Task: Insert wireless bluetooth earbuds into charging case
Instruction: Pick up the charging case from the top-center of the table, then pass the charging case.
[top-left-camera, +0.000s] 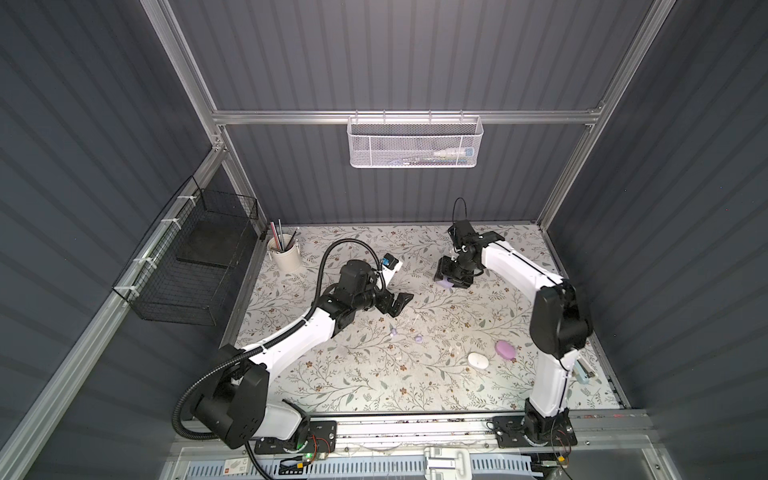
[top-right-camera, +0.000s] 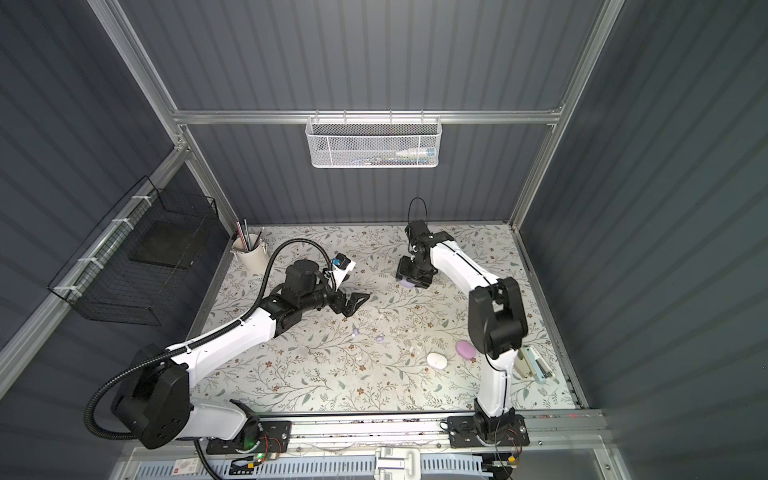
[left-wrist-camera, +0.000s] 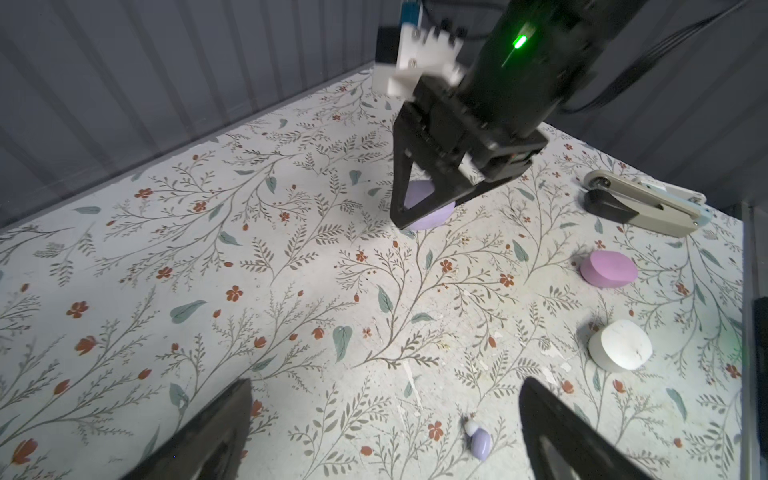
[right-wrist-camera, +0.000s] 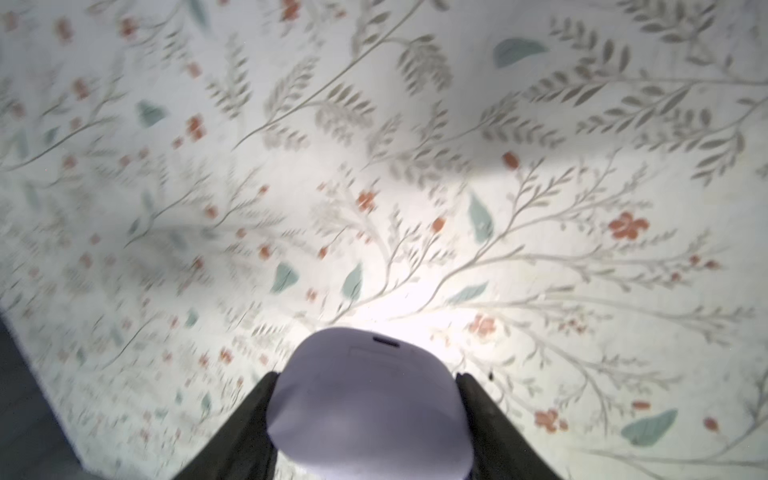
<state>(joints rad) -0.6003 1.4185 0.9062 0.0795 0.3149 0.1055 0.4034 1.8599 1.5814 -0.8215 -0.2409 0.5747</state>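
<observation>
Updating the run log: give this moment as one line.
right hand: shut on lavender case | left hand: open, empty | lavender earbud: loose on table

readable text: none | white card (top-left-camera: 237, 466) with a small red mark, near front edge of the scene: print too small to read | bottle (top-left-camera: 451, 153) in white mesh basket (top-left-camera: 357, 141) on the far wall: label blurred | lavender case (right-wrist-camera: 370, 407): faint outlined panel, no characters legible
</observation>
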